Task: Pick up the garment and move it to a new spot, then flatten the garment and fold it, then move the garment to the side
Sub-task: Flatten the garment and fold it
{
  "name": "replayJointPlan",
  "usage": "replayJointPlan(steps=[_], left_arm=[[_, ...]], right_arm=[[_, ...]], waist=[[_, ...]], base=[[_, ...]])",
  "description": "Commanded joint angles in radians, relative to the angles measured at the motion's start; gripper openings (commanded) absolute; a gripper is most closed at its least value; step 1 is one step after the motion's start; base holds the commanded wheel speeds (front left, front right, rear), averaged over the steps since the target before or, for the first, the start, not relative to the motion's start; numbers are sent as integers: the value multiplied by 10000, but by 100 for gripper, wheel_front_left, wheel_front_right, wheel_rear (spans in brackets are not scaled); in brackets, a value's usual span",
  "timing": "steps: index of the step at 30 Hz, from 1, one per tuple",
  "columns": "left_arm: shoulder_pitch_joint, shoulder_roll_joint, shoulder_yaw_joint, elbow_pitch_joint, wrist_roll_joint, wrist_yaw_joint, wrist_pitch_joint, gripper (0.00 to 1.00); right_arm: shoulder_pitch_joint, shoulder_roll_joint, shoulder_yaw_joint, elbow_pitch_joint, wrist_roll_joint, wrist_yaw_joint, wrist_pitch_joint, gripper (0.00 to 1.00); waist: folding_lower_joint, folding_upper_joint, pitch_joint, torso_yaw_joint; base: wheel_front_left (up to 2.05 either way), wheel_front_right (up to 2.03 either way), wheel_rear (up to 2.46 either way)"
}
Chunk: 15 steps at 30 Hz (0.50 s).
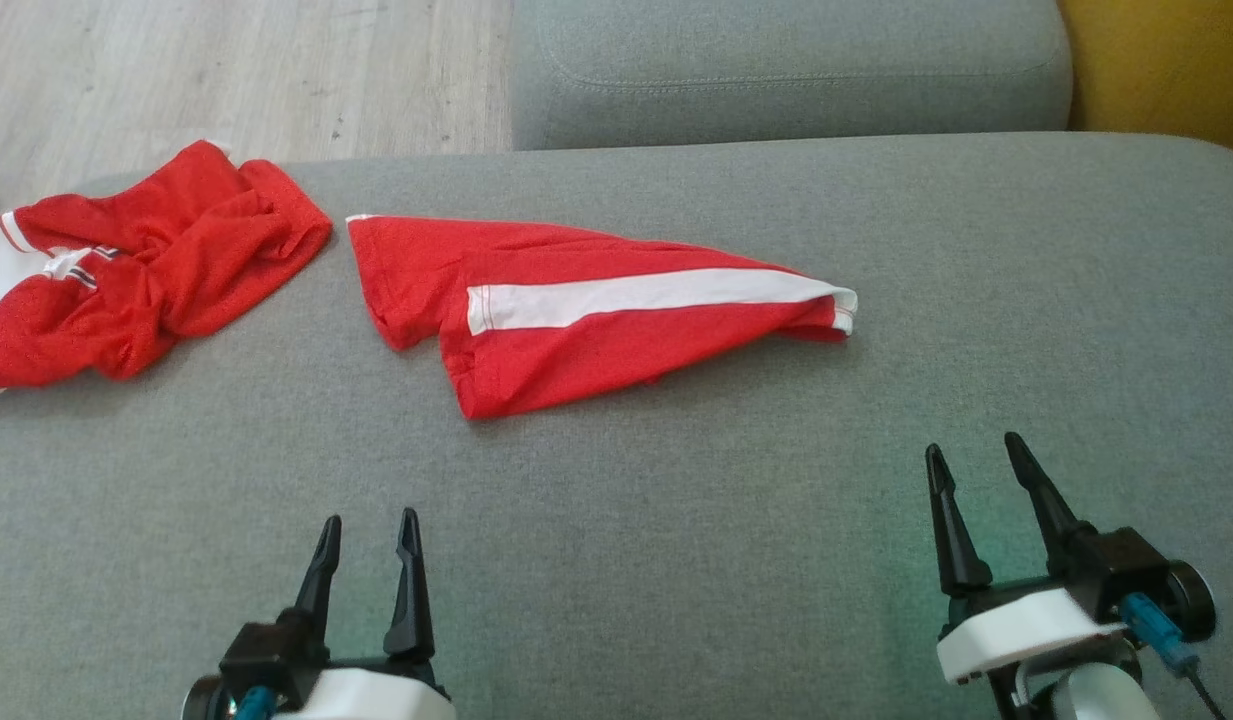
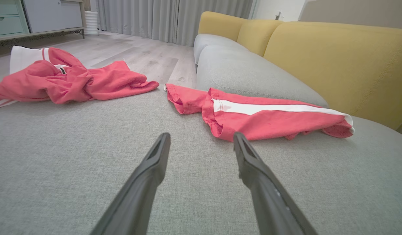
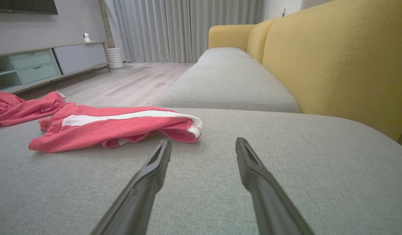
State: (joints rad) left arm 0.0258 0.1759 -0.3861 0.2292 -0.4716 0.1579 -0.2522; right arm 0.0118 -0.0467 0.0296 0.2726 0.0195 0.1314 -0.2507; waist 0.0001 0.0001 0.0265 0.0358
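A red garment with a white side stripe (image 1: 576, 350) lies roughly flat near the middle of the grey sofa seat (image 1: 676, 540); it also appears in the left wrist view (image 2: 269, 122) and the right wrist view (image 3: 106, 129). A second red and white garment (image 1: 146, 270) is crumpled at the seat's left edge (image 2: 73, 85). My left gripper (image 1: 371, 516) hovers open and empty in front of the striped garment's near corner (image 2: 201, 134). Over bare fabric to that garment's right, my right gripper (image 1: 973, 444) is open and empty too (image 3: 203, 139).
A second grey seat cushion (image 1: 786, 70) adjoins the far side. The yellow backrest (image 1: 1166, 60) runs along the right (image 3: 334, 65). Wooden floor (image 1: 226, 70) lies beyond the seat's left edge, with a low cabinet (image 3: 41, 63) and curtains (image 3: 187, 29) further off.
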Motion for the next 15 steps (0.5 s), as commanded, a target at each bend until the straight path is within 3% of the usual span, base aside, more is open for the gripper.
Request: replayJointPlan(steps=[1, 15], left_arm=[[-461, -2, 430, -222, 147, -1, -95, 100], [-1454, -190, 405, -78, 393, -267, -40, 100]], right_arm=[[-406, -35, 220, -271, 61, -7, -111, 100], [-856, -35, 202, -470, -100, -7, -111, 100]], waist=[[-1, -1, 15, -2], [-1, -1, 781, -75]], base=[[0, 0, 0], [0, 0, 0]])
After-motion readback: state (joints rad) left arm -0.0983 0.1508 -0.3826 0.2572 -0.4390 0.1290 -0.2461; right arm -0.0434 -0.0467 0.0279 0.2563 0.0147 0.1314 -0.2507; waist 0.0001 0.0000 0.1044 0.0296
